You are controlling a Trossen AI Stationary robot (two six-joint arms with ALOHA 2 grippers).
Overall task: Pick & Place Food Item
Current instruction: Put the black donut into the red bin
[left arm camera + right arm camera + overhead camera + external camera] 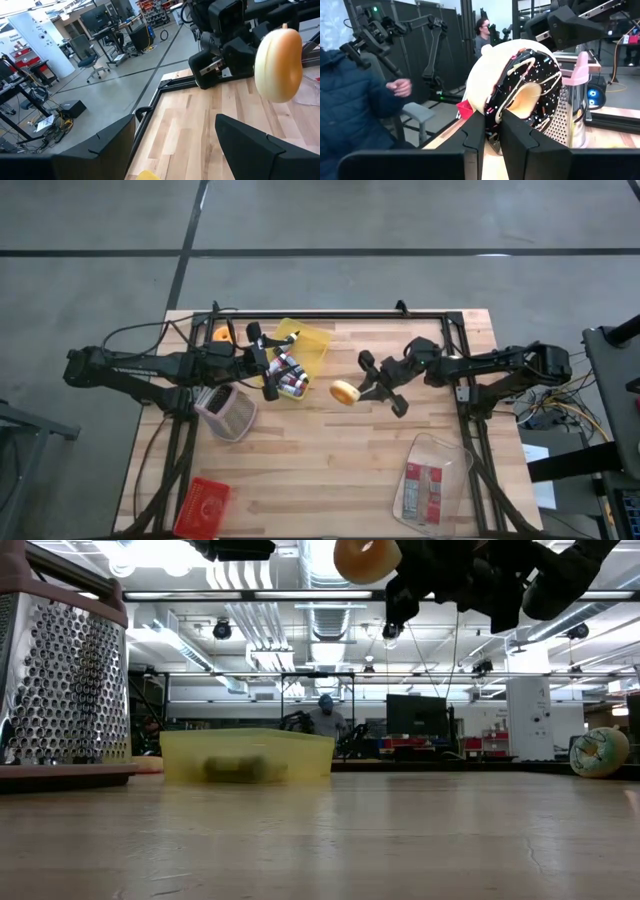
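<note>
Showing chocolate icing, doughnut [520, 92], right pincer [492, 145] view

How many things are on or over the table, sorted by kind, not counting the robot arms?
Doughnut, held in the right gripper: 1
Graters: 1
Yellow bins: 1
Clear trays: 1
Red packets: 1
Orange balls: 1
Total: 6, plus several markers in the yellow bin
</note>
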